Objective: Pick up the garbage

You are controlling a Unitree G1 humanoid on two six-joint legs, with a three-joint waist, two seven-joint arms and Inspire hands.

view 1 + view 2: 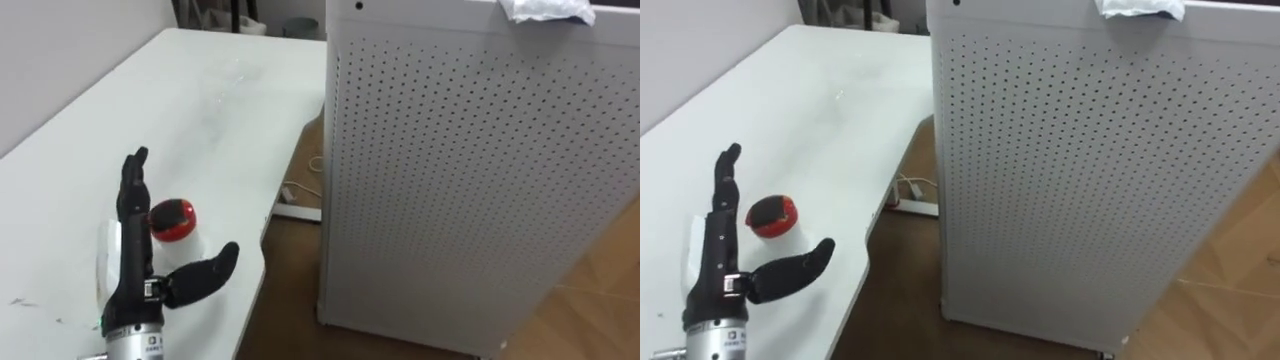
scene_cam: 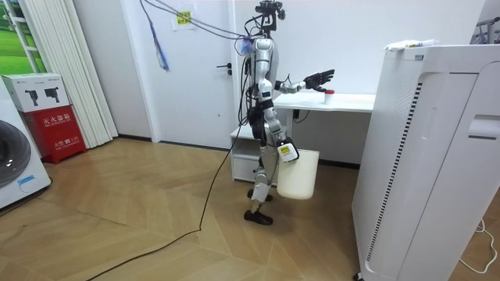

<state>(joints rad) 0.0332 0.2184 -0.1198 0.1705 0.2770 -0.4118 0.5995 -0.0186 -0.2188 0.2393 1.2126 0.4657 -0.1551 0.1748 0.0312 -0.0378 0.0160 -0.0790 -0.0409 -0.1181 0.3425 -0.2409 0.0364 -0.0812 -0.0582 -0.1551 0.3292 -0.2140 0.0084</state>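
Observation:
A small white tub with a red and dark lid sits on the white table (image 1: pixel 200 110) near its right edge. My left hand (image 1: pixel 135 262) hovers just in front of it, open, with the fingers straight and the thumb spread to the right, touching nothing. A white plate is fixed to the back of that hand. In the room view I stand at the table's end with the left arm stretched over it. My right hand (image 2: pixel 287 151) hangs low at the rim of a white bin (image 2: pixel 301 176). Crumpled white paper (image 1: pixel 545 10) rests on top of a tall cabinet.
The tall white perforated cabinet (image 1: pixel 470 170) stands close on the right of the table, leaving a narrow strip of wooden floor (image 1: pixel 285 280) between them. A white table foot and a cable with a plug lie on that floor. A wall runs along the table's left side.

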